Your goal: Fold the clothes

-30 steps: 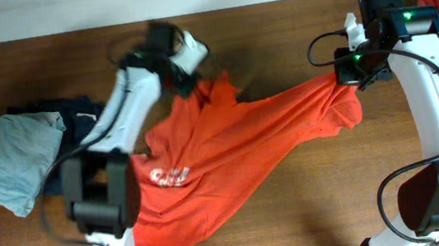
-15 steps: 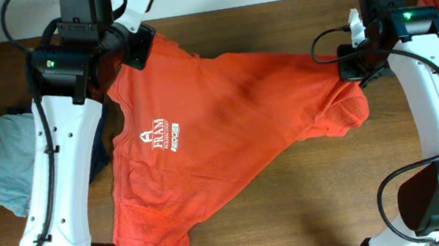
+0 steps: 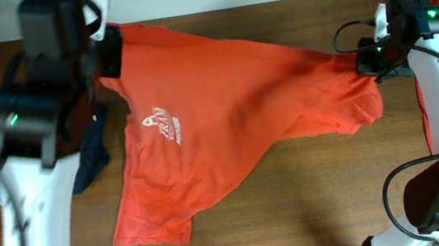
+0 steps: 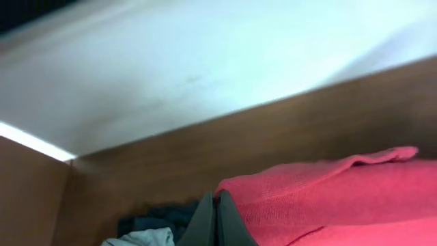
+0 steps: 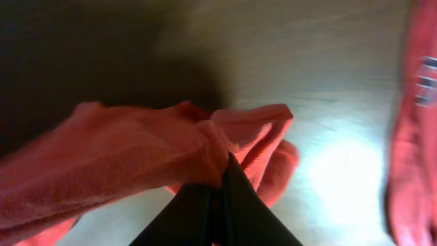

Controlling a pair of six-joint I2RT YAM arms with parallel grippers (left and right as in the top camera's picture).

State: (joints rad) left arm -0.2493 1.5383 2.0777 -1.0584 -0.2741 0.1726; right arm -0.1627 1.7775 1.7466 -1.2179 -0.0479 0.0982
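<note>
Overhead | orange-red T-shirt (image 3: pixel 233 96) | white chest logo (image 3: pixel 160 128) too blurred to read | left gripper (image 3: pixel 109 48) and right gripper (image 3: pixel 368 58) both pinch the shirt's edges

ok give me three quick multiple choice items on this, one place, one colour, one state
1. The chest logo sits toward which end of the orange-red T-shirt? A the left gripper end B the other arm's end C hidden underneath
2. Logo colour? A black B white C yellow
3. The right gripper is: A wide open B shut on the T-shirt C shut on nothing
Answers: A, the logo lies near the left-held edge; B, it reads white on orange-red; B, the right wrist view shows cloth pinched between closed fingers.
</note>
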